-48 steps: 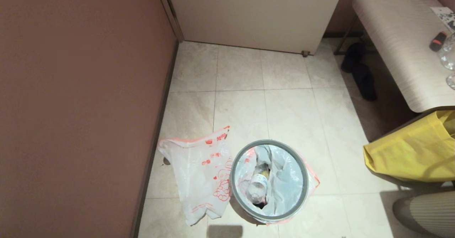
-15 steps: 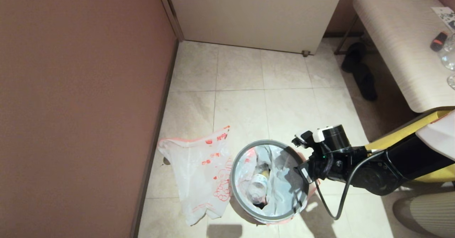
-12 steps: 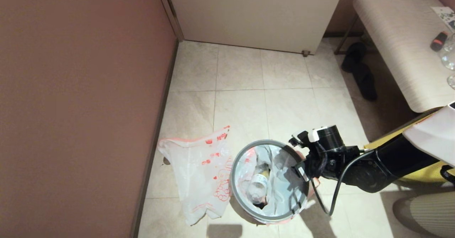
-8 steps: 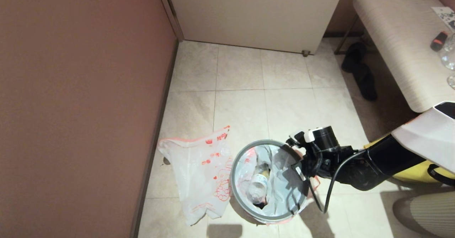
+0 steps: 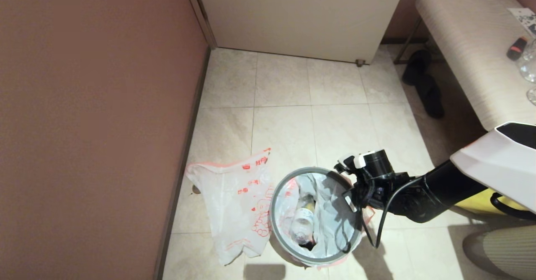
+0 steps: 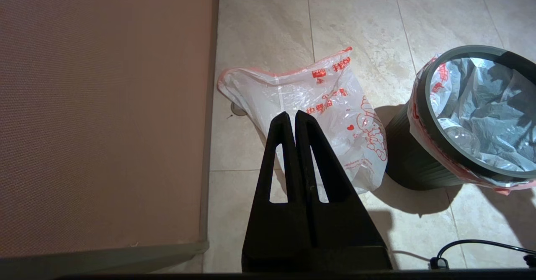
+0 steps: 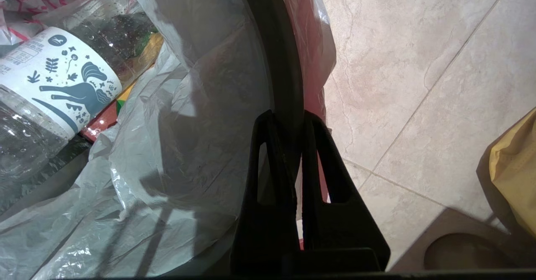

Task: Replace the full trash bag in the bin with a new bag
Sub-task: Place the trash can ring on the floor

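My right end effector [image 7: 289, 119] has come down onto the right side of the bin [image 5: 293, 253] and now pinches its grey hoop rim [image 7: 278, 62], which has shifted. The full trash bag [image 5: 331, 217] sits inside. My left end effector [image 6: 295, 119], closed on nothing, hovers over the new bag [image 5: 234, 204].

warm indoor light from above, even on floor [image 5: 293, 87]. hard shadows: arm shadow falls across bag liner [image 5: 331, 213] inside bin [image 5: 274, 225], bin shadow on tiles beside it in left wrist view. glare on bottle [image 7: 50, 75]. right wrist view dim near fingers [image 7: 322, 146]. head view sharp, slight edge bending.
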Available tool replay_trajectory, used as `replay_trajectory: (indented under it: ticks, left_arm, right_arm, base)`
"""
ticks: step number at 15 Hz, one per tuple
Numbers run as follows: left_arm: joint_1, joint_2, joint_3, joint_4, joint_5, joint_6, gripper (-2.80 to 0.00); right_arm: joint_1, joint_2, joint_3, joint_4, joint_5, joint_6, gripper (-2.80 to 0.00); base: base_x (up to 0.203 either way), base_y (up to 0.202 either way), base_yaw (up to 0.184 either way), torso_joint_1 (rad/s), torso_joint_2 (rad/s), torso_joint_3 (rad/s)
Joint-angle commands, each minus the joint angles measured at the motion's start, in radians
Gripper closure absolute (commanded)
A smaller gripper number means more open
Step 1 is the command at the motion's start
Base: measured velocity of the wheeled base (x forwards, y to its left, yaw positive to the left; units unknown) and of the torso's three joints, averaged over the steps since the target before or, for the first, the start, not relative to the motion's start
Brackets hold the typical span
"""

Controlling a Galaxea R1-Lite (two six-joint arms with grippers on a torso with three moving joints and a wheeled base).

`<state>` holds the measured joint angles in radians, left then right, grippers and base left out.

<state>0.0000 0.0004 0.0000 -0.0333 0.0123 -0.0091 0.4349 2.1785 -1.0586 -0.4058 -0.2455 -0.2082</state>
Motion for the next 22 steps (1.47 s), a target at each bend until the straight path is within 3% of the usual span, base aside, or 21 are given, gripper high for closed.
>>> replay_trajectory:
  ticks: [1, 10, 13, 19, 22]
  left_arm:
    - [0.000, 0.000, 0.000, 0.000, 0.001, 0.000, 0.00]
    - [0.000, 0.000, 0.000, 0.000, 0.000, 0.000, 0.00]
    - [0.000, 0.000, 0.000, 0.000, 0.000, 0.000, 0.00]
    - [0.000, 0.000, 0.000, 0.000, 0.001, 0.000, 0.00]
    - [0.000, 0.000, 0.000, 0.000, 0.000, 0.000, 0.00]
  right_arm:
    - [0.002, -0.037, 0.006, -0.001, -0.003, -0.004, 0.00]
    - [0.028, -0.224, 0.080, 0.010, -0.002, 0.001, 0.00]
    - [0.040, -0.361, 0.124, 0.072, -0.001, 0.009, 0.00]
    - [0.068, -0.689, 0.135, 0.348, 0.006, 0.206, 0.00]
    - [0.129, -0.711, 0.140, 0.400, 0.013, 0.366, 0.00]
  base:
    - [0.000, 0.000, 0.000, 0.000, 0.00, 0.000]
    - [0.000, 0.000, 0.000, 0.000, 0.00, 0.000]
    - [0.000, 0.000, 0.000, 0.000, 0.00, 0.000]
    - [0.000, 0.000, 0.000, 0.000, 0.00, 0.000]
    - [0.000, 0.000, 0.000, 0.000, 0.00, 0.000]
